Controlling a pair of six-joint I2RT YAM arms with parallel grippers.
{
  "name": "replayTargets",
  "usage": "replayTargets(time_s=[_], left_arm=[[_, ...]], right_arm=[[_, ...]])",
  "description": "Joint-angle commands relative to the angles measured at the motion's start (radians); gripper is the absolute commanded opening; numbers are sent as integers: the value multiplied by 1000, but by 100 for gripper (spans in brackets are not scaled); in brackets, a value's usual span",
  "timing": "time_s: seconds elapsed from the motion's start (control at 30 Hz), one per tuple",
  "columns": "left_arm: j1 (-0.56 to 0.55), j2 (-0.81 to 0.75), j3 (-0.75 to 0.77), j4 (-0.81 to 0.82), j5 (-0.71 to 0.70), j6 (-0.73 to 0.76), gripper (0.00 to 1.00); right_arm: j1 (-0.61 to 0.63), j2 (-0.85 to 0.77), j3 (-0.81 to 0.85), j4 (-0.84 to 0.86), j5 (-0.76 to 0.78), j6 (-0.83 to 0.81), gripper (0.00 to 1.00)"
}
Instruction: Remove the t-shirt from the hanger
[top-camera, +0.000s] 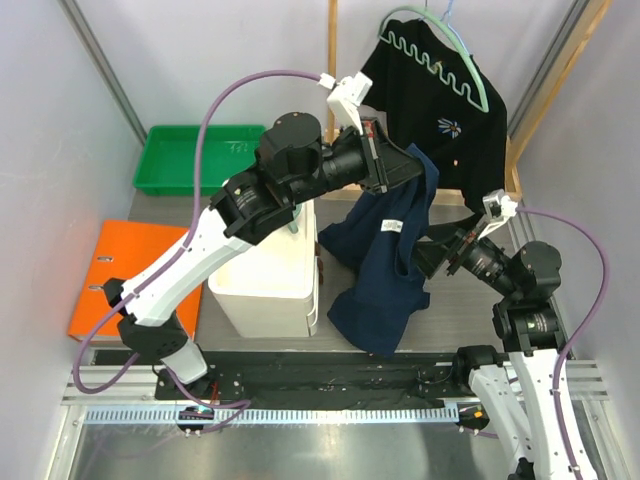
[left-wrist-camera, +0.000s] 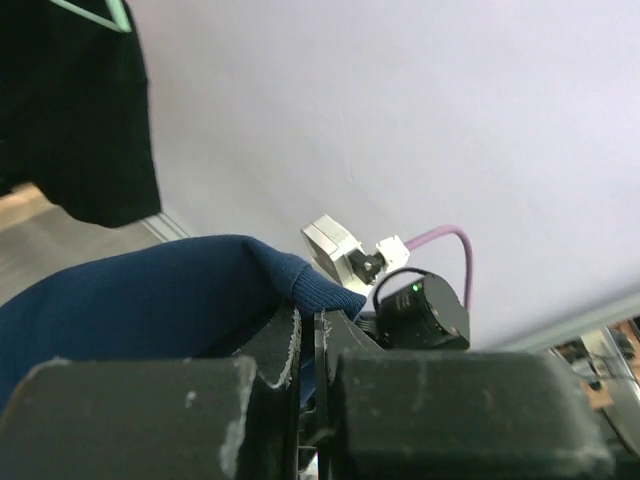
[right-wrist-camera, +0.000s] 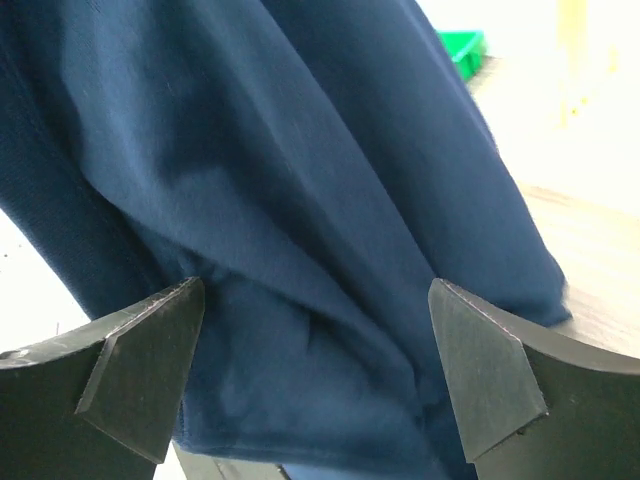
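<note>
The left gripper (top-camera: 398, 165) is raised above and right of the white bin (top-camera: 265, 275), its jaws pressed together on a fold of the navy t-shirt (top-camera: 385, 260). The t-shirt hangs from that grip, draping down just right of the bin, off any hanger. The right gripper (right-wrist-camera: 315, 370) is further right of the bin, jaws spread wide, close against the hanging cloth without pinching it. Behind the bin and to its right, a black shirt (top-camera: 450, 120) hangs on a mint hanger (top-camera: 462, 55).
</note>
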Motion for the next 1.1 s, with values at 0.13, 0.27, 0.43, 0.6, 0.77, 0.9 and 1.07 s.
replayTargets(time_s=[0.13, 0.27, 0.43, 0.6, 0.77, 0.9, 1.07], left_arm=[[-2, 21, -12, 239, 273, -191, 0], [-5, 70, -15, 412, 464, -313, 0], [-20, 143, -2, 558, 581, -440, 0], [-25, 125, -1, 383, 548, -306, 0], [-24, 17, -2, 43, 326, 9, 39], [-19, -149, -222, 35, 167, 156, 67], [-19, -310, -452, 103, 54, 254, 100]], right_arm=[[8, 0, -35, 320, -62, 84, 100], [9, 24, -43, 406, -80, 146, 100], [11, 37, -93, 597, -89, 300, 87], [11, 52, -70, 604, -80, 411, 17], [12, 1, 14, 292, 33, 365, 1], [12, 27, 169, 60, 136, 313, 1], [11, 141, 273, -48, 126, 367, 1]])
